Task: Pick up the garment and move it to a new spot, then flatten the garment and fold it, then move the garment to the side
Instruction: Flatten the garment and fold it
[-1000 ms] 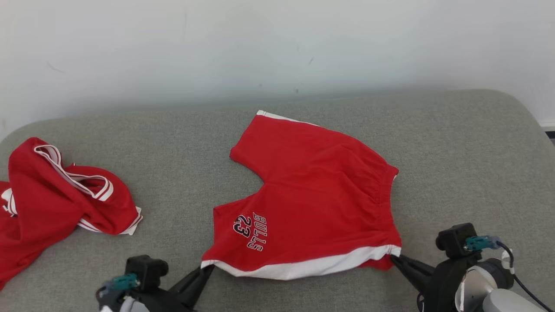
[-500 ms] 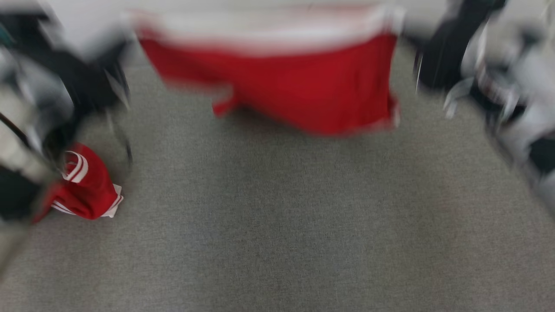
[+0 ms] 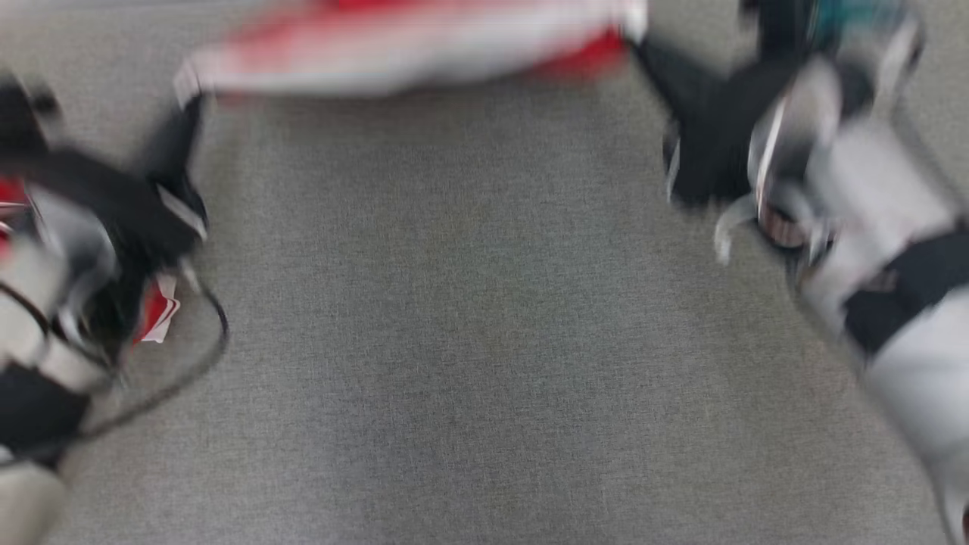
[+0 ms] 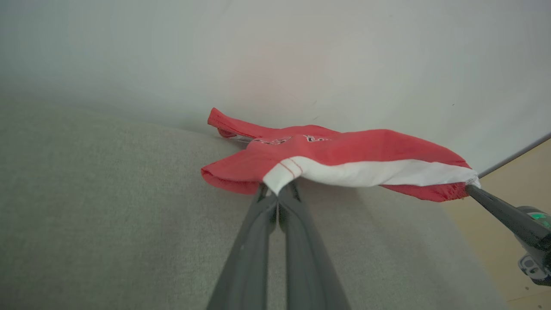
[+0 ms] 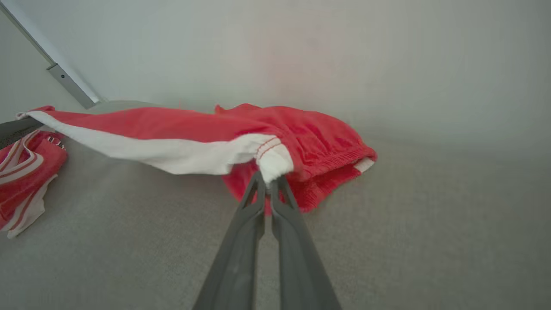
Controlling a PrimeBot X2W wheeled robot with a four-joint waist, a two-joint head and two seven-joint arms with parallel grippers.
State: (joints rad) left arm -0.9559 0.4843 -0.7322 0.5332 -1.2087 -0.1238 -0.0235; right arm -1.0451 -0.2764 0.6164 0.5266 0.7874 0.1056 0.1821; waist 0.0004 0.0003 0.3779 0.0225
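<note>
Duly noted red shorts (image 4: 344, 148) at the far side of the grey cloth-covered tabletop (image 4: 86, 193), close to the pale wall (image 4: 301, 51). Found the white hem band (image 4: 379, 172) raised off the surface and drawn taut between both arms. Recorded left jaws pressed fully shut on one corner of that band, fingers (image 4: 254, 241) closed together in the left wrist view. Recorded right jaws likewise shut on the opposite corner, pinching the white cloth in the right wrist view. Saw the elastic waistband end (image 5: 344, 155) sagging behind, apparently resting on the tabletop. Logged a second red garment (image 5: 26, 172) with white stripes lying crumpled on the robot's left, apart from the shorts. Judged the head view too blurred for finer detail.
</note>
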